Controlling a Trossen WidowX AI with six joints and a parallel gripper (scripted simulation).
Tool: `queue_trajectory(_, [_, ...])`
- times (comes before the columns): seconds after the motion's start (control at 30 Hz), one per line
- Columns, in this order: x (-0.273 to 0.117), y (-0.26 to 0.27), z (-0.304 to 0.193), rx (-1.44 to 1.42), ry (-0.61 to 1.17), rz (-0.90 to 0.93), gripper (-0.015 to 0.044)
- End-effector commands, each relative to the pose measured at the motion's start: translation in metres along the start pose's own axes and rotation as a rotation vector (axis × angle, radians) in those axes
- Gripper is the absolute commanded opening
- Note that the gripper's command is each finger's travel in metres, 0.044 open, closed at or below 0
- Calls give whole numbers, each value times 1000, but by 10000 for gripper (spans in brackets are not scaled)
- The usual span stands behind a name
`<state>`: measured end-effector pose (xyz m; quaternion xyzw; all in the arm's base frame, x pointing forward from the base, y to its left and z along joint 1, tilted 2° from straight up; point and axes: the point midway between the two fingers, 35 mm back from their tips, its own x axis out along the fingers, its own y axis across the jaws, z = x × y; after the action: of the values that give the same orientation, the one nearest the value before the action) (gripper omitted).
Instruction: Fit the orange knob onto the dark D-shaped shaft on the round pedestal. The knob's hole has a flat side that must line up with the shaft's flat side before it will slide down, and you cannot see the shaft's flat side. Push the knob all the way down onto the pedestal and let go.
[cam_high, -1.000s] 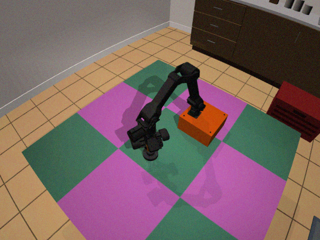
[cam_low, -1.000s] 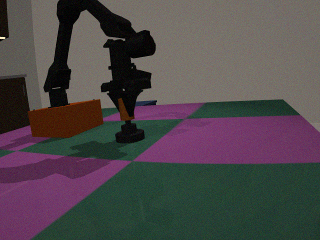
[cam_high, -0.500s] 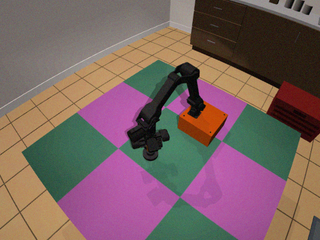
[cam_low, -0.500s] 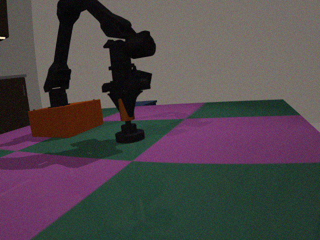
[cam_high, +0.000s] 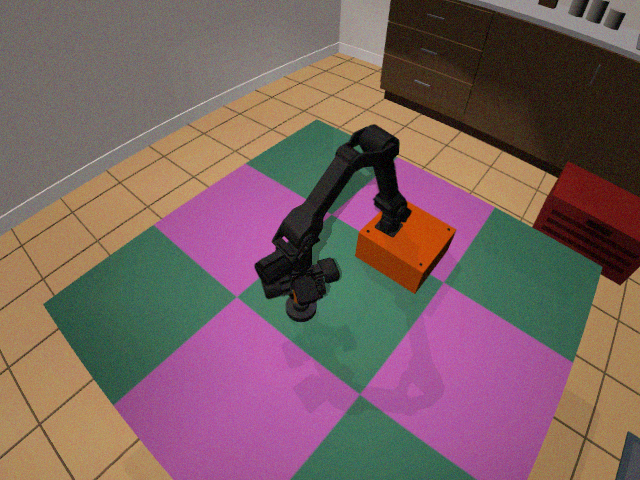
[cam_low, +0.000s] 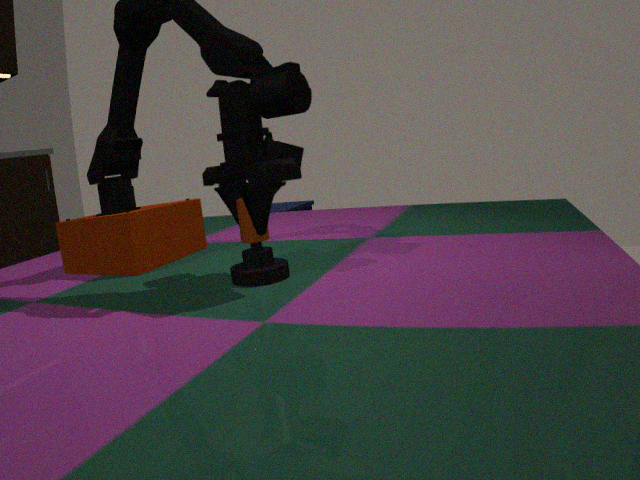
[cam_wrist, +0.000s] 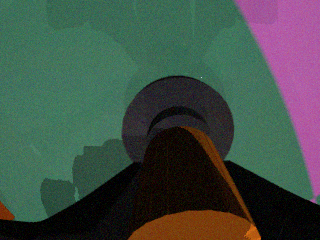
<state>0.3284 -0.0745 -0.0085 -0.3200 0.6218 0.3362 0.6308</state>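
The orange knob (cam_low: 246, 219) (cam_wrist: 187, 225) is upright between the fingers of my gripper (cam_low: 252, 227) (cam_wrist: 181, 169), which is shut on it. In the top view only a sliver of the knob shows beside the fingers. The dark round pedestal (cam_high: 300, 313) (cam_low: 260, 273) (cam_wrist: 142, 112) stands right below, with a narrower round step on top. A short piece of dark shaft (cam_low: 256, 244) shows between the step and the knob's lower end, so the knob is not down on the pedestal. The shaft's top, its flat side and the knob's hole are hidden.
The arm's base stands on an orange box (cam_high: 418, 240) (cam_low: 165, 235) near the pedestal. A green and magenta checkered mat (cam_high: 242, 392) (cam_low: 439, 279) lies under both. A red chest (cam_high: 594, 201) and brown cabinets (cam_high: 434, 62) stand beyond the mat. A blue object (cam_low: 297, 206) is behind.
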Motion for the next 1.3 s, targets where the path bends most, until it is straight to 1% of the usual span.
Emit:
queue_trajectory(0.0, [0, 0, 0, 2, 2, -3, 0])
queue_trajectory(0.17, [5, -1, 0, -30, 3, -3, 0])
queue_trajectory(0.57, [15, 0, -1, 53, 2, -3, 0])
queue_trajectory(0.87, [13, 0, 0, 43, -1, -2, 0])
queue_trajectory(1.27, [13, 0, 0, 43, -1, -2, 315])
